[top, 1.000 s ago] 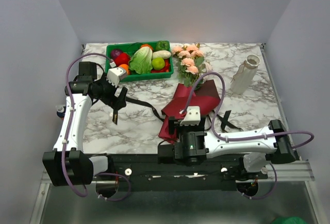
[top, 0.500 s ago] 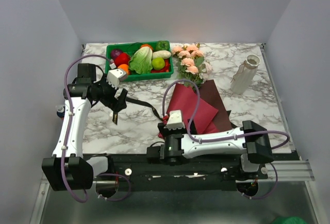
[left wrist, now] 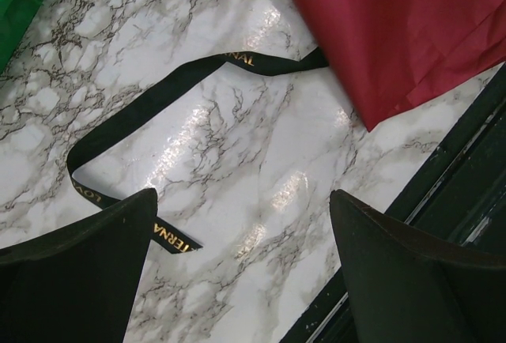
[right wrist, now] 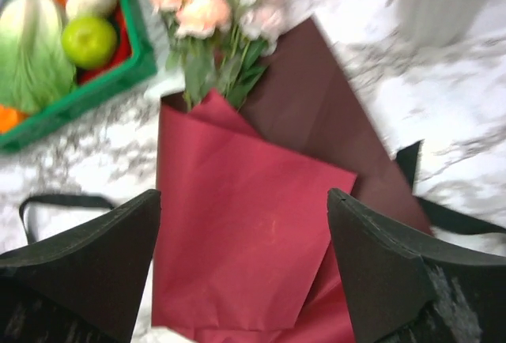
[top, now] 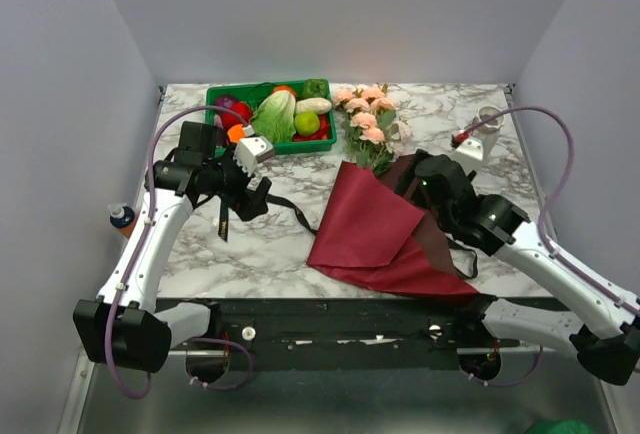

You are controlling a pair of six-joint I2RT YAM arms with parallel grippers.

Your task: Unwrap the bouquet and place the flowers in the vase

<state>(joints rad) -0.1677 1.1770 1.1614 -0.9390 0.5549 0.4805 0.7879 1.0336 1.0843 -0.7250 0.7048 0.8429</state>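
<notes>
At mid-table, bouquet (top: 378, 162): untied, dark red paper (top: 365, 239) partly folded over, reaching the near edge.
Flowers (top: 365, 119): at the paper's far end, blooms just right of the green tray (top: 300, 144).
Ribbon (left wrist: 237, 60): loose on the marble, left of the paper.
Vase (right wrist: 443, 3): far right, upright, apart from the flowers.
Left gripper (left wrist: 241, 201): above the ribbon, fingers released, nothing held.
Right gripper (right wrist: 243, 197): above the paper, fingers released, nothing held.

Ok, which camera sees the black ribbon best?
The left wrist view. There the ribbon is close and sharp, and its gold letters show. The top view shows it small, with the letters too tiny to read. The right wrist view catches only blurry bits of it on either side of the red paper.
</notes>
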